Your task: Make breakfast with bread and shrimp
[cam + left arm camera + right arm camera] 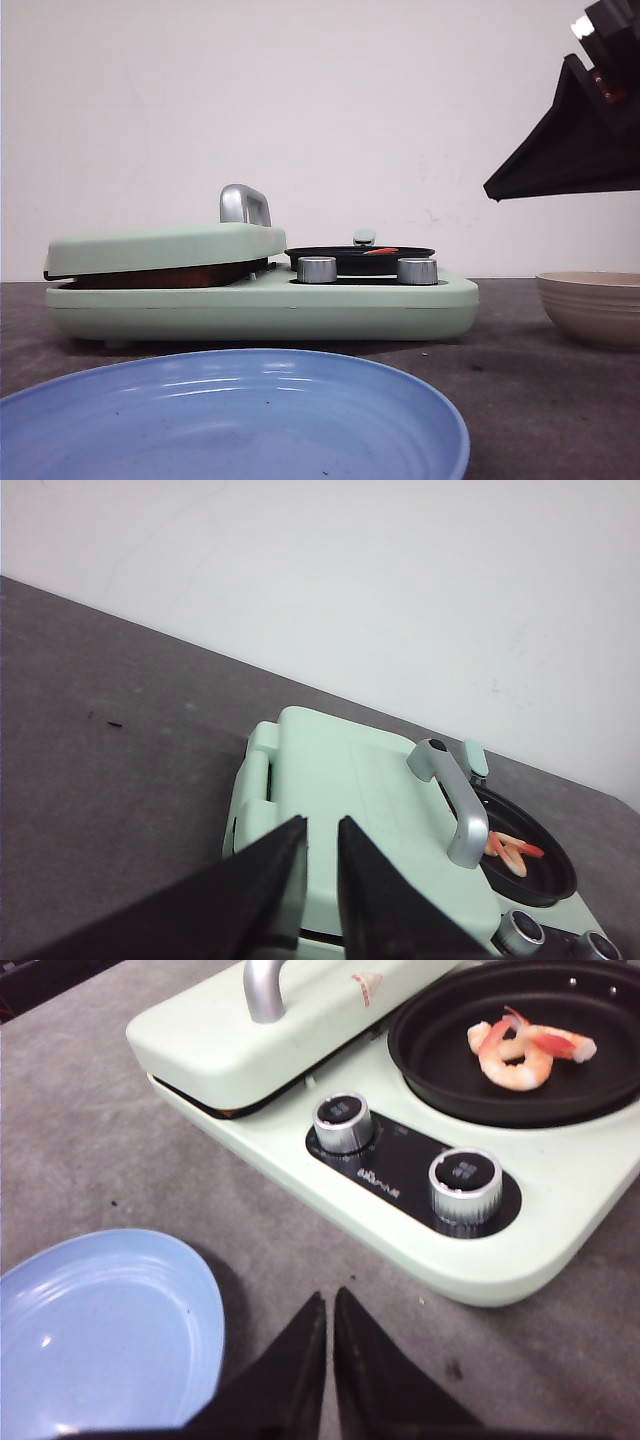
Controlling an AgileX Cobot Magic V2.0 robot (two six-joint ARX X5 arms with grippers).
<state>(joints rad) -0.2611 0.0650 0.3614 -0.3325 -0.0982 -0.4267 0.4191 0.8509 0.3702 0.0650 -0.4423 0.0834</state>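
The shrimp (pixel 520 1048) lies curled, orange-pink, in the black round pan (pixel 440 1070) of a mint-green breakfast maker (pixel 260 305). It also shows in the left wrist view (pixel 510 850) and as a red sliver in the front view (pixel 380 251). The maker's lid (pixel 160 248) with its silver handle (pixel 243 204) is down. The bread is hidden; only a brown strip shows under the lid. My left gripper (pixel 322 825) points toward the maker from a distance, jaws a little apart and empty. My right gripper (pixel 329 1298) is shut and empty, high above the table by the maker's front right.
A blue plate (pixel 240 420) sits in front of the maker, near the table's front edge. A beige bowl (pixel 592 305) stands at the right. Two silver knobs (pixel 316 269) (pixel 417 271) stick up by the pan. A white wall is behind.
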